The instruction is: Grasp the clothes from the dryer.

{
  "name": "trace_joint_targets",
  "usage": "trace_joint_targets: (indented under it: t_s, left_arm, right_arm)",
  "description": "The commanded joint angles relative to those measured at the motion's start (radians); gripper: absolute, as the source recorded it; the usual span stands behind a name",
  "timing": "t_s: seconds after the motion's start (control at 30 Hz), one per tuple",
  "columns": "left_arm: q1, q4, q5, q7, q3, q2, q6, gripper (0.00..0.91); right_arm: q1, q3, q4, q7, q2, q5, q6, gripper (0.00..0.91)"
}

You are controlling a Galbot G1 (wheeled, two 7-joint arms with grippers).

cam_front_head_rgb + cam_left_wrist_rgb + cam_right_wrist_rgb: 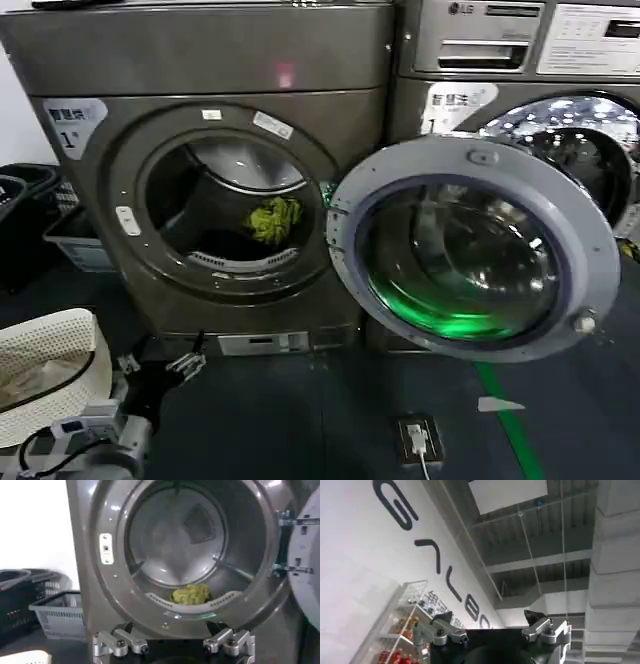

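Note:
The dryer (200, 75) stands bronze-grey with its round door (470, 250) swung open to the right. Low in the drum lie the clothes (275, 220), a small yellow-green wad just behind the porthole's bottom rim. My left gripper (160, 358) hangs low in front of the machine's base, left of and below the porthole. In the left wrist view it (172, 630) is open, its fingers (120, 642) spread wide and empty, with the clothes (191, 594) ahead, above the lip of the dryer (100, 595). My right gripper (487, 617) is open and empty, pointing up at a ceiling.
A grey basket (75, 240) and a black basket (20, 200) sit left of the dryer. A white perforated hamper (45, 365) stands by my left arm. The silver LG machine (520, 60) is behind the open door. A floor socket (418, 438) and green line (510, 420) mark the floor.

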Motion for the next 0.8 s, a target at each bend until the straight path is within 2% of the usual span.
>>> trace_joint_targets:
  t_s: [0.03,0.8]
  left_arm:
    - [0.001,-0.017,-0.057,0.019,0.003,0.007,-0.052,0.907]
    - [0.005,-0.027,-0.048,0.036,0.008,0.007,-0.063,0.907]
  right_arm:
    - [0.0,0.001,0.0,0.0,0.001,0.001,0.001,0.907]
    - [-0.006,0.002,0.014,-0.003,0.012,0.001,0.003,0.907]
